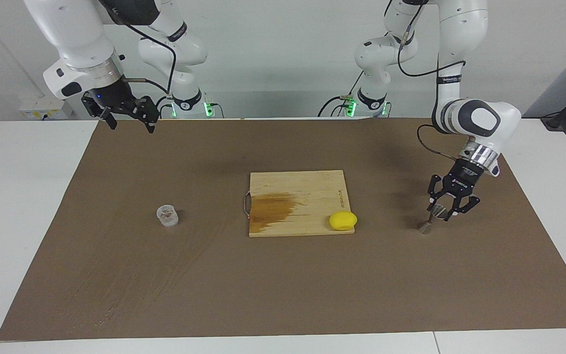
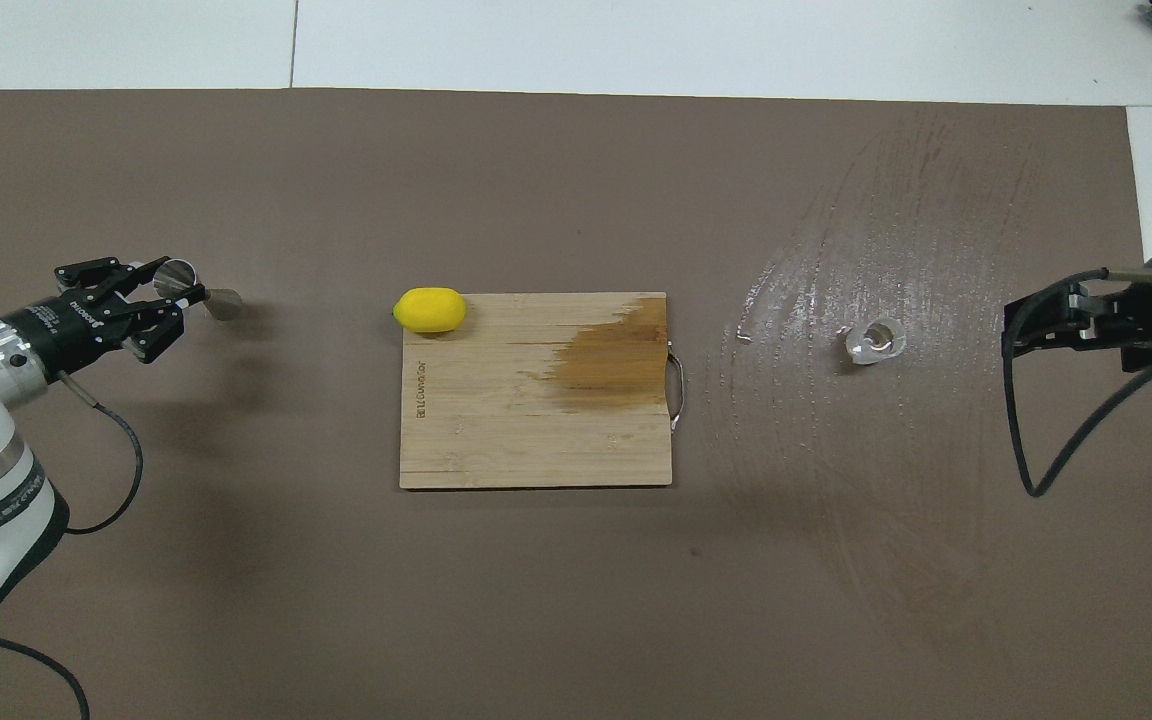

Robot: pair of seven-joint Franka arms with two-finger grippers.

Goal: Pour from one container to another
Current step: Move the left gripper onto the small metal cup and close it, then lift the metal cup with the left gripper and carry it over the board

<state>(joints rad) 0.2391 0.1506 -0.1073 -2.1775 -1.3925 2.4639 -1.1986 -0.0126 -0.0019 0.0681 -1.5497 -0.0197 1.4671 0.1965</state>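
Note:
The steel jigger (image 1: pixel 426 226) stands on the brown mat toward the left arm's end of the table; it also shows in the overhead view (image 2: pixel 224 303). My left gripper (image 1: pixel 441 212) comes down at a slant and its fingers are closed against the jigger's upper cone, also seen from overhead (image 2: pixel 174 280). The clear glass cup (image 1: pixel 167 215) stands alone on the mat toward the right arm's end, and shows in the overhead view (image 2: pixel 874 340). My right gripper (image 1: pixel 128 120) waits open and empty, up over the right arm's end of the mat.
A wooden cutting board (image 1: pixel 307 189) with a dark wet patch lies mid-table. A yellow lemon (image 1: pixel 343 220) sits on its corner toward the jigger. Wet smears (image 2: pixel 886 230) cover the mat around the glass cup.

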